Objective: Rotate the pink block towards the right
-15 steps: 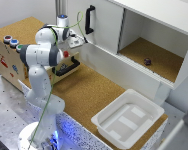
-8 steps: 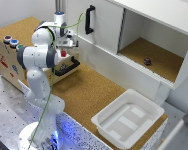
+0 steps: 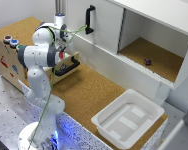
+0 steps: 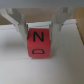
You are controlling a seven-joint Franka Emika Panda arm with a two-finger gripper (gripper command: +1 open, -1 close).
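In the wrist view the pink block (image 4: 39, 44) fills the middle, a reddish-pink cube with black letters on its top face, held above a white surface (image 4: 12, 60). My gripper (image 4: 39, 32) straddles it, one finger pressed against each side of the block's far half, so it is shut on the block. In the exterior view the arm's wrist (image 3: 60, 22) stands high at the back left, above a wooden drawer front, and the block shows between the fingers there.
A wooden drawer front with a black handle (image 3: 69, 65) sits below the wrist. A wooden box with coloured buttons (image 3: 9, 41) is at the exterior view's left. A white bin (image 3: 101, 120) stands front right. The open cabinet holds a small dark object (image 3: 147, 61); a black door handle (image 3: 89, 19) juts nearby.
The wrist and gripper have shifted toward the exterior view's left and slightly back over the last second. The other objects have stayed in place.
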